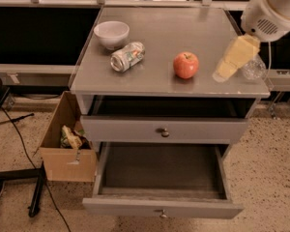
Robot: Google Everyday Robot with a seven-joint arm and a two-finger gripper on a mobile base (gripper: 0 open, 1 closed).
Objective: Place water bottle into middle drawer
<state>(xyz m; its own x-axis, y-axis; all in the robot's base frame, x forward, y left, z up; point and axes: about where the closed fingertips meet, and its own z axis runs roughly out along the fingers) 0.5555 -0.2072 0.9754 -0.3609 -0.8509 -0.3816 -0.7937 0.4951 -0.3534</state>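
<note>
The water bottle (254,69) lies on its side at the right edge of the grey cabinet top (174,28); only its clear end shows, the rest is hidden behind my arm. My gripper (228,65) hangs from the white arm at the upper right, just left of and over the bottle, well above the top. The middle drawer (159,208) is pulled out wide below, and its dark floor is bare.
On the top lie a red apple (186,65), a silver-and-green can (128,56) on its side and a white bowl (111,34). The taller-fronted drawer (135,128) above the wide-open one is partly open. A cardboard box (67,164) stands on the floor at the left.
</note>
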